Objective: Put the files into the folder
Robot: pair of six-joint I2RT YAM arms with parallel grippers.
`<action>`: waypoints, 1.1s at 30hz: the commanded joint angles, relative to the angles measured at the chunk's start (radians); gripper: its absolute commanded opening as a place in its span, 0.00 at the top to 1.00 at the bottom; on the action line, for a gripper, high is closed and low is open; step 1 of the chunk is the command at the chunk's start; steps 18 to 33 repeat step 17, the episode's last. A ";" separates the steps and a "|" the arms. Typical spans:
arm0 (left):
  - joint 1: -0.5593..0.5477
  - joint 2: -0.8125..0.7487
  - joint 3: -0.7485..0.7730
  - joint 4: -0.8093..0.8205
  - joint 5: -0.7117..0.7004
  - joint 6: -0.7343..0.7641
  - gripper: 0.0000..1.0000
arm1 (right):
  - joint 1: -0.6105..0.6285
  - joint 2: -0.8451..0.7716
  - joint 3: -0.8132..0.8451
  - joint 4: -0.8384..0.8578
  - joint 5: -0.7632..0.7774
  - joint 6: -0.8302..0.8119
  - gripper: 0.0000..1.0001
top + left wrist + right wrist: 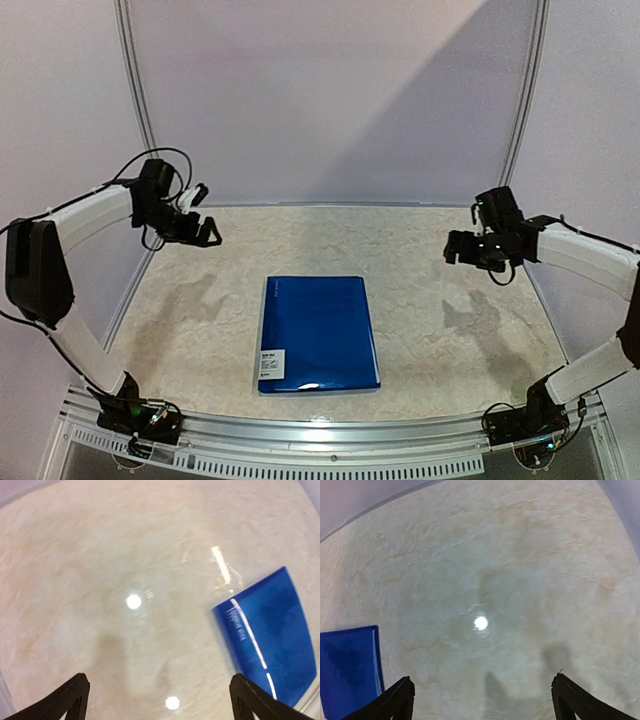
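Top external shows your left gripper (203, 216) raised at ten o'clock over the table (430, 330), fingers spread wide with nothing between them. Just toward six o'clock from centre, the blue folder (318, 335) lies flat and closed, with a white label (273, 362) at its near-left corner. At three o'clock your right gripper (462, 240) hangs released, gripping nothing.

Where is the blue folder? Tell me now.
In the top view the folder lies closed on the table, central and toward the front edge, with the left claw and right claw hovering either side.
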 commanded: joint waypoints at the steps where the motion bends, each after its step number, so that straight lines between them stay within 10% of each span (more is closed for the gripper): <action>1: 0.134 -0.073 -0.232 0.182 -0.180 0.036 0.00 | -0.121 -0.191 -0.140 0.158 0.075 -0.051 0.01; 13: 0.253 -0.409 -0.878 1.027 -0.321 -0.033 0.00 | -0.142 -0.387 -0.411 0.366 0.436 -0.033 0.01; 33: 0.253 -0.416 -0.899 1.020 -0.310 -0.047 0.00 | -0.142 -0.388 -0.463 0.467 0.359 -0.089 0.01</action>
